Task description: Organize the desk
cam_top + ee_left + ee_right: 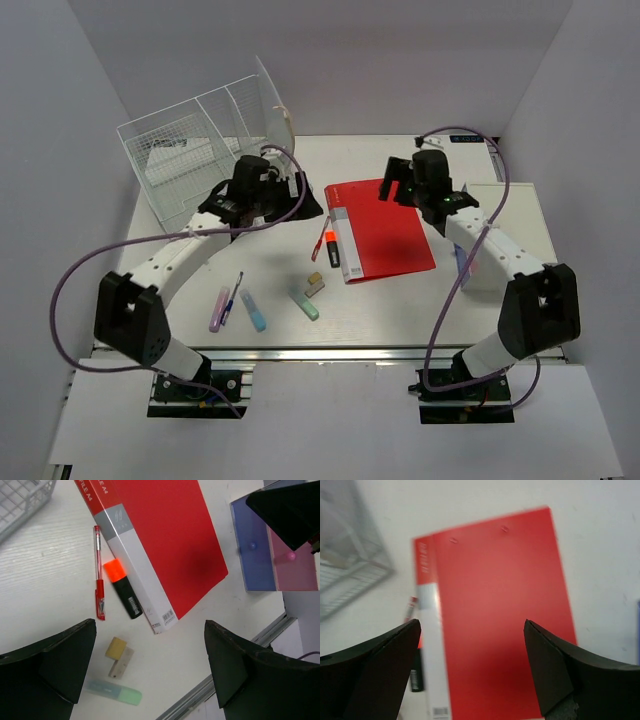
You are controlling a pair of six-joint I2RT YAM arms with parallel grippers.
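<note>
Desk [400, 305]: pens [230, 300], folder [385, 230] loose, nothing put away yet
Left gripper [150, 630]: wide, empty
Right gripper [470, 627]: wide, empty

Robot lab test cell, not a real office. Plain white panel walls [60, 120] box in a white table [400, 310] with an aluminium extrusion rail [330, 354]. Two arms [175, 252] are mounted there, purple cables [65, 290] looped loose. Office props are staged: red A4 file folder [390, 235] under the right tool [471, 625], wire-mesh organizer [190, 150] beyond the left tool [150, 622].
</note>
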